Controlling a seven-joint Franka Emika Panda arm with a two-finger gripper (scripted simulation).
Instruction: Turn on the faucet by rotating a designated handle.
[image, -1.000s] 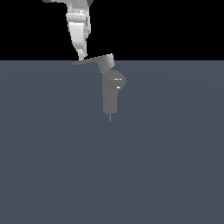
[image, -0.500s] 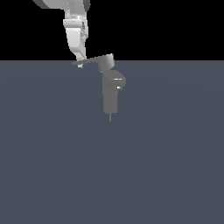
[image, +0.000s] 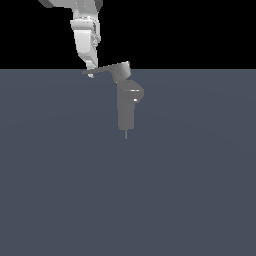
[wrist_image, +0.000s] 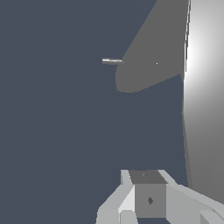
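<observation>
In the exterior view the grey faucet (image: 127, 105) stands upright, with a rounded bulge on one side and a thin pin (image: 126, 134) below. Its flat handle (image: 106, 70) reaches from the top cap toward the exterior view's left. My gripper (image: 91, 71) comes down from above onto the handle's narrow end, with its fingers close together and nothing between them. In the wrist view the handle (wrist_image: 203, 87) is a bright band beside the fingers (wrist_image: 148, 199), and past it lie the faucet body (wrist_image: 151, 52) and pin (wrist_image: 111, 61).
A plain dark grey-blue floor (image: 128, 200) fills the lower scene in the exterior view, with black background above it. Nothing else stands near the faucet.
The gripper has sunk a little lower at the handle's narrow end and the upper arm has shifted toward the exterior view's left. The handle has hardly moved.
</observation>
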